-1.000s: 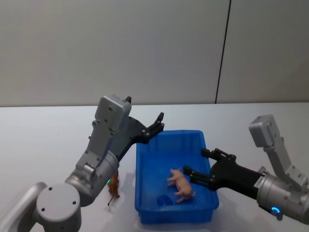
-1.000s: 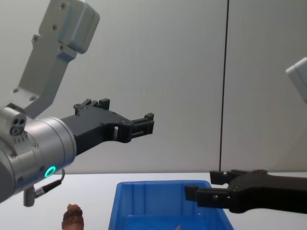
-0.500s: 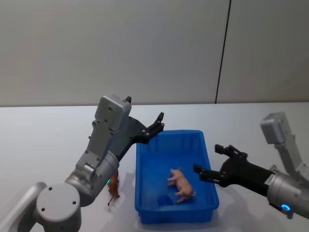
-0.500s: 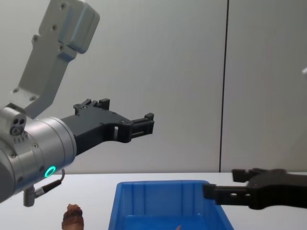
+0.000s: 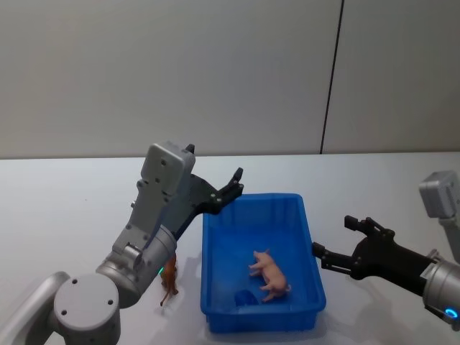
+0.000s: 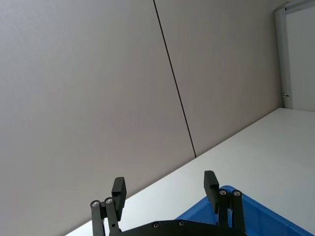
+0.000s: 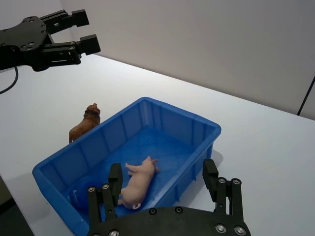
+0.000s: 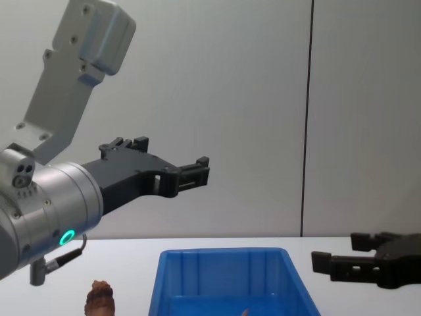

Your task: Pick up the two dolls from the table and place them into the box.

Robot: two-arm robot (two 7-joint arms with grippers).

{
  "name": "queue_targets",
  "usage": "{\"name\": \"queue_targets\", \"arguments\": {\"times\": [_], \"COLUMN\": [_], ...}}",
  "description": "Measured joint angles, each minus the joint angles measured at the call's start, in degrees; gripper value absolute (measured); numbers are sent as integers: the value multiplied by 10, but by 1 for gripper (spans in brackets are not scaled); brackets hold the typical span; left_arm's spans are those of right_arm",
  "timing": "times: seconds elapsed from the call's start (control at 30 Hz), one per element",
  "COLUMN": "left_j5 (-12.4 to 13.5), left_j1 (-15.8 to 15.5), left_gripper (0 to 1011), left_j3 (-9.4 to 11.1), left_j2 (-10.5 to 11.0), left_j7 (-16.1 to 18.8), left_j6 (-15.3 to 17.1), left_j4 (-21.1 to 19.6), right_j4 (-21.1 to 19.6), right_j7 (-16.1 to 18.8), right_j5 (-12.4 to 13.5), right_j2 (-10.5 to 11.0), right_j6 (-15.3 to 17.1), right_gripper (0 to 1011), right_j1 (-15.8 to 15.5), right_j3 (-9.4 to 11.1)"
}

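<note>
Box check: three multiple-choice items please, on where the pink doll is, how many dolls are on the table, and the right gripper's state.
1. Where is the pink doll? A on the table; B in the box; C in a gripper.
2. How many dolls stand on the table? A none; B one; C two.
3. The right gripper is: A open, empty; B shut on a doll; C shut, empty.
1 B: it lies on the box's floor. 2 B: the reddish-brown doll stands by the box's left wall. 3 A: fingers apart, nothing between. The left gripper hangs open above the box's far-left corner.

Glossy plastic box (image 5: 259,316); matt table (image 5: 65,201).
</note>
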Motion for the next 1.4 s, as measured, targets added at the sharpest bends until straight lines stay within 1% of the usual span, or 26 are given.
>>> {"name": "queue_targets", "arguments": {"times": [0.07, 0.17, 0.27, 0.3, 0.4, 0.5, 0.53, 0.7, 0.8, 0.93, 1.03, 1.17, 1.4], "left_j5": [0, 1, 1, 1, -4, -10, -15, -31, -48, -64, -70, -85, -96], "left_j1": [2, 6, 16, 16, 29, 39, 45, 66, 84, 99, 107, 120, 131], "left_gripper": [1001, 1001, 1001, 1001, 1001, 1001, 1001, 1001, 1001, 1001, 1001, 1001, 1001], "left_j3": [0, -1, -3, -3, -5, -7, -8, -11, -14, -17, -18, -20, -22], "left_j2": [1, 4, 9, 9, 17, 23, 27, 40, 50, 59, 63, 69, 74], "left_j7": [3, 13, 31, 31, 51, 64, 75, 101, 121, 134, 139, 142, 137], "left_j6": [1, 6, 17, 17, 33, 44, 54, 79, 100, 118, 126, 142, 156], "left_j4": [-2, -7, -18, -18, -32, -41, -47, -65, -79, -88, -91, -93, -87], "right_j4": [-1, -2, -4, -4, -4, -5, -5, -6, -6, -6, -6, -7, -7], "right_j7": [-1, -2, -2, -2, -3, -3, -3, -3, -4, -4, -4, -4, -4], "right_j5": [2, 4, 7, 7, 9, 9, 10, 11, 11, 12, 12, 12, 13], "right_j2": [3, 5, 7, 8, 9, 11, 11, 12, 13, 13, 14, 14, 14], "right_j6": [-1, -2, -3, -3, -4, -5, -5, -5, -5, -6, -6, -6, -6], "right_gripper": [1001, 1001, 1001, 1001, 1001, 1001, 1001, 1001, 1001, 1001, 1001, 1001, 1001], "right_j1": [-2, -4, -6, -6, -7, -8, -8, -9, -10, -10, -11, -11, -11], "right_j3": [2, 3, 5, 5, 6, 7, 7, 8, 8, 8, 9, 9, 9]}}
